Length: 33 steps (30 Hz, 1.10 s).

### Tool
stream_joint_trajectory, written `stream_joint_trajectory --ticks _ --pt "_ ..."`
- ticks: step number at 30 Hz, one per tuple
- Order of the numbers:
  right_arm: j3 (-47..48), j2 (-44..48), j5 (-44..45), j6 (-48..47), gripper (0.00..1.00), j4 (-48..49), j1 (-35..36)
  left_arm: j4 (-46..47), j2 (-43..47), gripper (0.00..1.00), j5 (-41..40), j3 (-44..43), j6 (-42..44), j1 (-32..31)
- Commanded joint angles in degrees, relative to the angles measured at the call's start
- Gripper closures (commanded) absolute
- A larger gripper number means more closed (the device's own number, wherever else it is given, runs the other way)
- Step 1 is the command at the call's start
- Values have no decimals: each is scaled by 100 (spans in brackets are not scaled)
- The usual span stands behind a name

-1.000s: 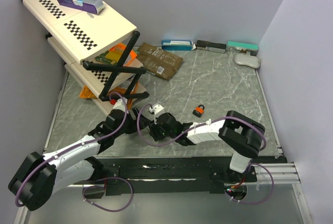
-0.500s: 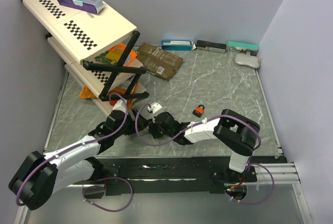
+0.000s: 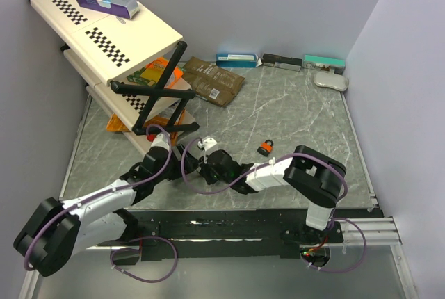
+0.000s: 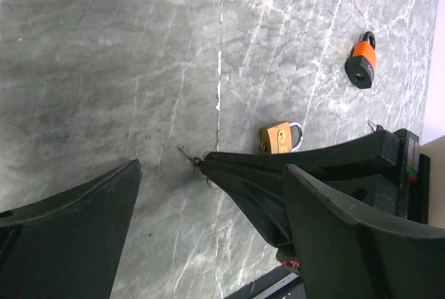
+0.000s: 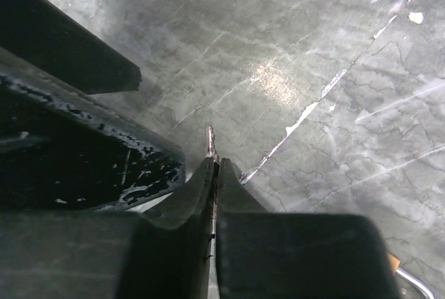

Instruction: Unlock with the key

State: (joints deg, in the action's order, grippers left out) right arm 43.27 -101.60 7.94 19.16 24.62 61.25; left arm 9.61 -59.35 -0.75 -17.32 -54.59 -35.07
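My right gripper point(image 5: 215, 167) is shut on the key point(image 5: 211, 139), a thin metal one whose tip sticks out past the fingertips just above the marbled tabletop. In the left wrist view the same key point(image 4: 186, 153) points left. A brass padlock point(image 4: 278, 137) lies flat on the table close behind the right fingers. My left gripper point(image 4: 212, 170) is open, its two fingers wide apart on either side of the right gripper's tip, holding nothing. From above, both grippers meet near the table's front middle point(image 3: 198, 163). The brass padlock is hidden there.
An orange and black padlock point(image 3: 265, 147) lies to the right of the grippers. A folding rack point(image 3: 111, 42) with a purple box point(image 3: 108, 0) stands at the back left. A brown pouch point(image 3: 212, 80) and flat boxes point(image 3: 236, 59) lie along the back wall.
My right gripper has closed from half open onto the key and has shifted slightly left. The left gripper has stayed open in nearly the same place.
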Motion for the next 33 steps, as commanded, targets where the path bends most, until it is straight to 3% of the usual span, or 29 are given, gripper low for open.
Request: stream_joint_trajectory --ticks 1,11,18,25,33 --pt "-169 122 128 220 100 -80 36 401 -208 12 181 -166 -219 26" --pt "-793 835 6 711 100 350 -201 858 -621 12 506 -351 -386 26" --pt "-1294 1606 -83 1072 100 543 -404 1297 -438 12 752 -246 -351 26" --pt "-1610 2443 163 1169 100 430 -448 1676 -200 15 1156 -263 -342 26" --pt "-1821 3251 374 1275 100 350 -439 2062 -524 19 1560 -456 -491 26"
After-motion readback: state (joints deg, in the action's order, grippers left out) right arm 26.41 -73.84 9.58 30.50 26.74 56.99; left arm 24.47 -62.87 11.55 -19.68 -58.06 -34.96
